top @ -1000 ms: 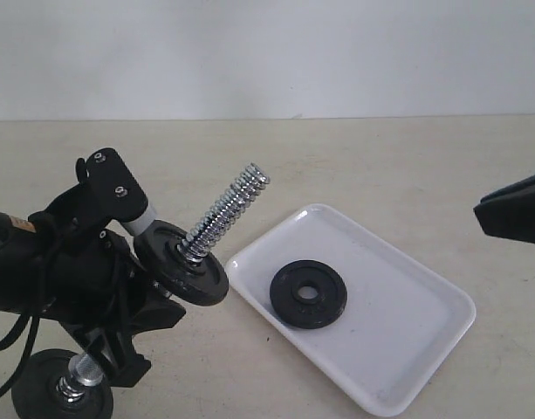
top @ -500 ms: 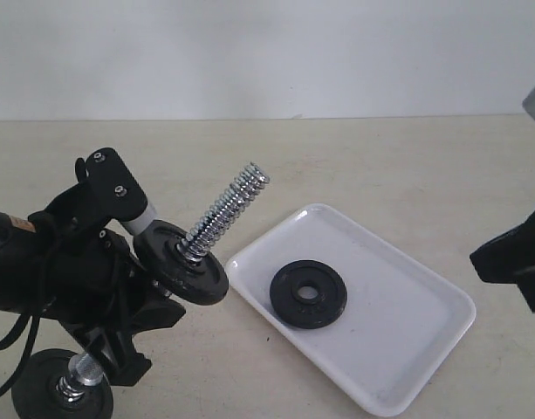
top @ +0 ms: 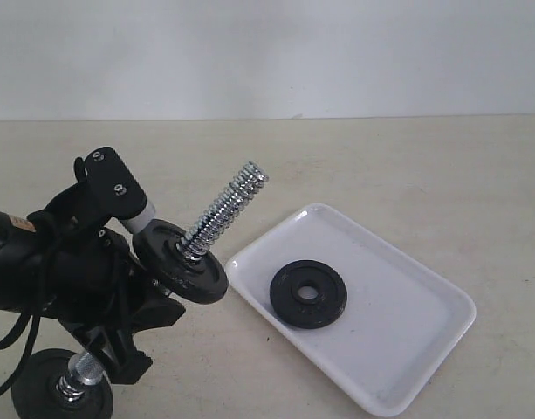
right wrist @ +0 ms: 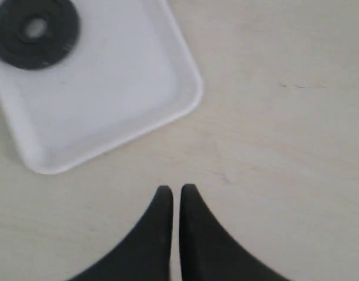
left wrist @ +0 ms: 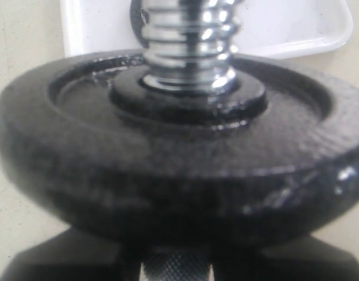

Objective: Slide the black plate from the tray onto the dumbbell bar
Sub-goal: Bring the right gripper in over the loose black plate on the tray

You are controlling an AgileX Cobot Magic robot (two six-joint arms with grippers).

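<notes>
**A:** Where do we have the black plate?

**B:** Flat on the floor of the tray, hole upward, in the half of the tray that lies toward the dumbbell bar. Nothing touches it.

**A:** And the bar?

**B:** We hold it in the left gripper, fingers closed round the knurled handle just under the fixed disc. The bar leans. Its bare threaded end rises out of that disc and points up and over toward the tray. The other disc is low, down by the tabletop.

**A:** Which arm do we send for the plate?

**B:** The right one, we judge. The left is nearer, but it is busy with the bar. The right gripper is empty, fingers pressed together, over bare tabletop off the tray's far side. The exterior view does not show it.

**A:** Which way does the plate lie from it?

**B:** Across the tray. From that gripper we would cross the rim and the bare tray floor before reaching the plate at the bar end.

**A:** What does the move turn on?

**B:** The axes, we think. The plate's hole faces straight up and the bar's long axis is tilted. After spreading the fingers and lifting the plate, we would need to tip it until the hole lines up with the threaded tip.
</notes>
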